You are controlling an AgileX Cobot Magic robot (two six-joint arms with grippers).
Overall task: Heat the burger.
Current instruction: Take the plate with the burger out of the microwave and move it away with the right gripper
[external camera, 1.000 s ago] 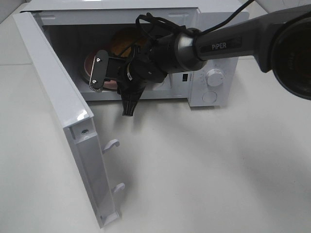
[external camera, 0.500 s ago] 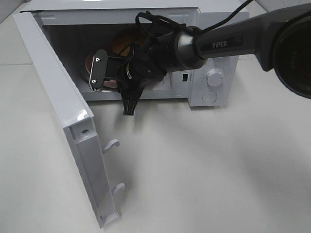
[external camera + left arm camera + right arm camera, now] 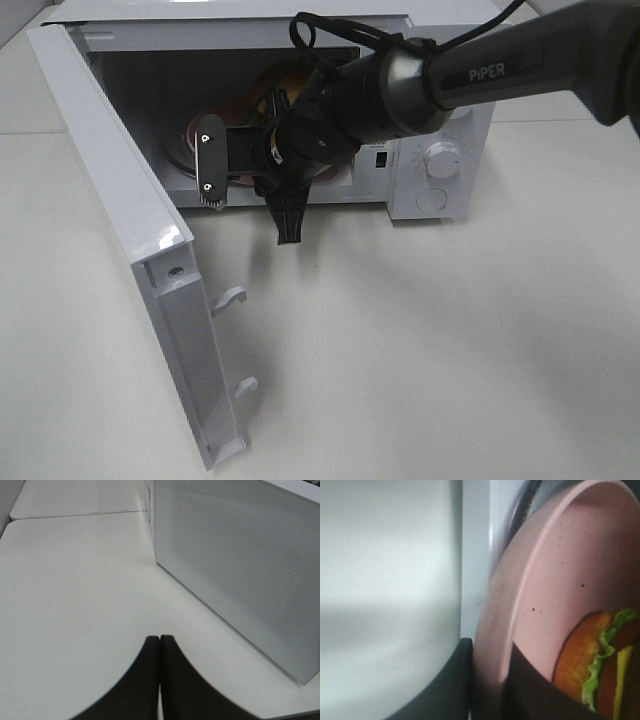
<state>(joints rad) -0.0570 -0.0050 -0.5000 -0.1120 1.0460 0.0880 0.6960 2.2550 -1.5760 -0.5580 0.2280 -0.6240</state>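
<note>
The burger (image 3: 268, 82) lies on a pink speckled plate (image 3: 184, 141) inside the open microwave (image 3: 440, 60), mostly hidden behind my right arm. The right wrist view shows the burger (image 3: 600, 665) close up, with its golden bun, green lettuce and yellow cheese on the plate (image 3: 555, 580). My right gripper (image 3: 207, 155) reaches into the oven's mouth. In its wrist view the gripper (image 3: 487, 690) has one dark finger on each side of the plate's rim, pressed against it. My left gripper (image 3: 159, 675) is shut and empty, low over the table beside the microwave.
The microwave door (image 3: 130, 220) stands wide open to the left, its latch hooks (image 3: 230, 297) pointing into the free table space in front. The control knob (image 3: 441, 158) is on the right panel. A white perforated microwave face (image 3: 240, 570) stands close to my left gripper.
My right arm has swung slightly right and rolled at the wrist. Its fingers have drawn closer together at the plate's rim. The plate and burger stay in the oven.
</note>
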